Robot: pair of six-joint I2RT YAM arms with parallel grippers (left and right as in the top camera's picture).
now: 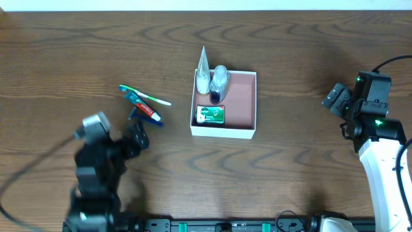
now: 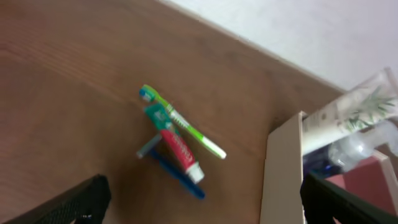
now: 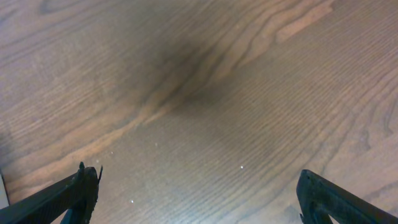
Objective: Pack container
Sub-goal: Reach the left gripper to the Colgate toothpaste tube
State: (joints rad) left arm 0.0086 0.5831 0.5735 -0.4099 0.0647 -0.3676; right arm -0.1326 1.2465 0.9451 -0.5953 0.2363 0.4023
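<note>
The container [image 1: 241, 132], a square shallow box with white walls and a reddish-brown inside, sits mid-table. It holds a white tube [image 1: 203, 67], a clear bottle [image 1: 219, 80] and a green soap box [image 1: 210, 115]. A green toothbrush [image 1: 147, 96], a red toothpaste tube [image 1: 144, 107] and a blue razor [image 1: 148, 119] lie in a pile to its left, also in the left wrist view [image 2: 180, 150]. My left gripper [image 1: 138, 136] is open and empty, just below that pile. My right gripper [image 1: 340, 103] is open and empty, far right of the container, over bare wood.
The container's white wall [image 2: 281, 168] and the tube's top [image 2: 348, 112] show at the right of the left wrist view. A black rail [image 1: 232, 224] runs along the table's front edge.
</note>
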